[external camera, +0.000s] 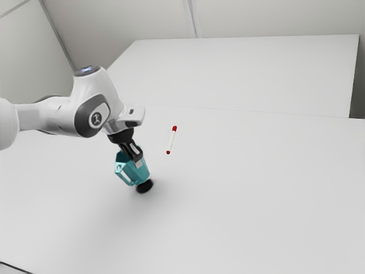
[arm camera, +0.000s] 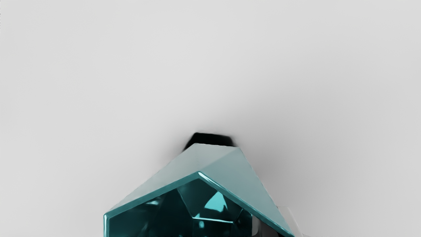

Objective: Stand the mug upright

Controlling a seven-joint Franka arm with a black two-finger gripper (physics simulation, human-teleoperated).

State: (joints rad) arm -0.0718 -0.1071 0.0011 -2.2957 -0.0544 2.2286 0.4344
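"Teal mug (external camera: 140, 174): tilted, held in the gripper (external camera: 137, 160); marker (external camera: 171, 140) at its two o'clock, exterior view."

"Hand state?"

"Closed on the mug's wall, one finger inside, one outside."

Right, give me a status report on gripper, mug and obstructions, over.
Gripper shut on the wall of the teal mug. Mug tilted, not upright. Red-and-white marker lying apart from both, likely no obstruction.

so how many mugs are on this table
1: the teal mug, tilted at the gripper, left of the red-and-white marker in the exterior view. The arm could be hiding another behind it.
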